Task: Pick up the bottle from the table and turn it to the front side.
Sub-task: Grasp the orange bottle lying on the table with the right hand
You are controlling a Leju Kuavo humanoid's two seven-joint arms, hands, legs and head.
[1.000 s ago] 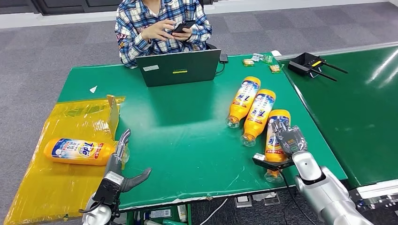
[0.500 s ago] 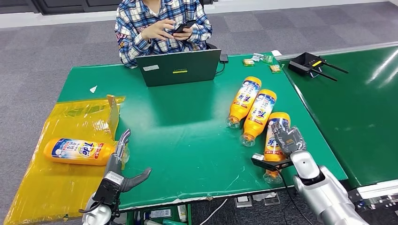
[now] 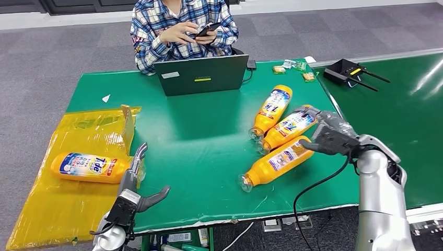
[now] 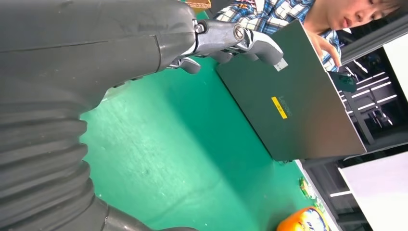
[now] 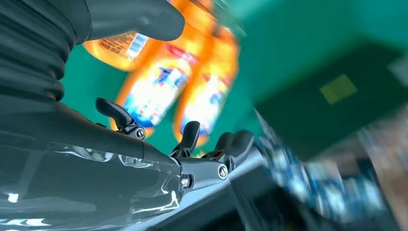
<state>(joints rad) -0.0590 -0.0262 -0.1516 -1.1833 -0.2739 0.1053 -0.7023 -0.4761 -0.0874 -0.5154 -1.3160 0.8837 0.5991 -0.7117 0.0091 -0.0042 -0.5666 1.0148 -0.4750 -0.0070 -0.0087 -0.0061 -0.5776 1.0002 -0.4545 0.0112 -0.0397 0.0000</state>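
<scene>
Bottle (image 3: 274,162) lies slanted on the green worktop (image 3: 209,151) — right hand (image 3: 326,133) raised well above it, not gripping it; left hand (image 3: 137,183) spread, holding nothing.

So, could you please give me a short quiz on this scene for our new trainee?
1. Which hand is at the base of the slanted bottle? A left, B right, C neither.
2. True or false: the laptop lies shut flat on the table.
3. Fill in: the lone bottle beside the left hand lies on a ___ sheet.
Key: 1 C, neither; 2 false, it stands open; 3 yellow.
</scene>
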